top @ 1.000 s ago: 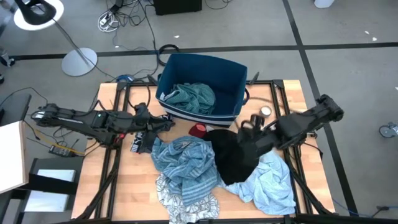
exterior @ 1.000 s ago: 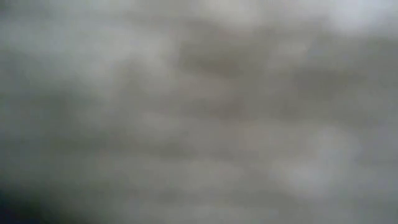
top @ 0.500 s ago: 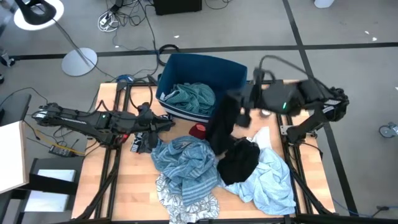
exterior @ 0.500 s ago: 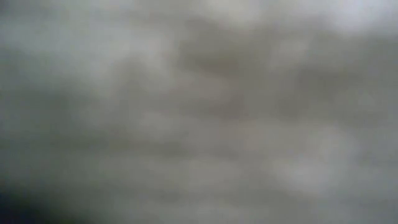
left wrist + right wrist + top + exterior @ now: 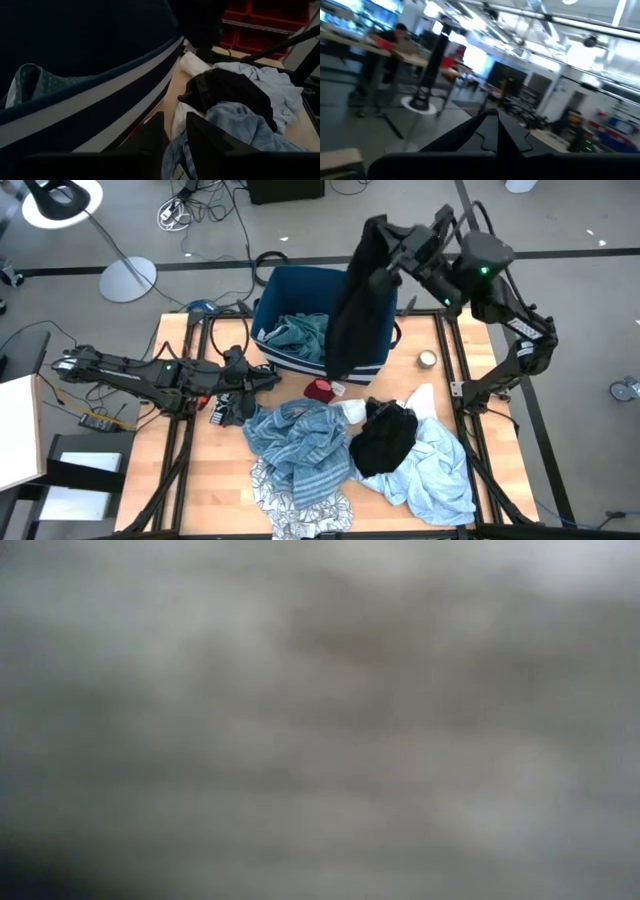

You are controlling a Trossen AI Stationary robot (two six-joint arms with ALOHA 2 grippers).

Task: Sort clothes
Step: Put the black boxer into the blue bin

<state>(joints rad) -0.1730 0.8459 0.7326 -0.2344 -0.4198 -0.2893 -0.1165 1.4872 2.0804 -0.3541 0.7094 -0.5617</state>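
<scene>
- The right gripper (image 5: 378, 232) is raised high over the far side of the table, above the dark blue bin (image 5: 290, 285). Its fingers meet at their tips, pinching the top edge of the black garment (image 5: 350, 310).
- The black garment hangs full length from that grip, draped over the bin's right half. The height appears chosen so the cloth lifts clear of the pile; its lower hem ends near the bin's front rim, and judged from above it hangs over the opening.
- The teal garment (image 5: 300, 335) lies inside the bin, which suggests the bin is one sorting destination.
- The left gripper (image 5: 222, 412) is held still well above the table at the left edge of the pile, beside the blue-striped garment (image 5: 295, 442). In the left wrist view its fingers stand slightly apart with nothing between them; the arm appears to be waiting.
- Remaining on the table: a second black item (image 5: 385, 435) on the pale blue garment (image 5: 435, 475), a white piece (image 5: 352, 411), the small red item (image 5: 319, 390) just in front of the bin, and the leaf-print fabric (image 5: 300, 510), cut off at the near edge.
- The low view is wholly obscured by something close to the lens.
- The right wrist view shows only the room beyond, with people at distant benches; the held cloth is not visible there.
</scene>
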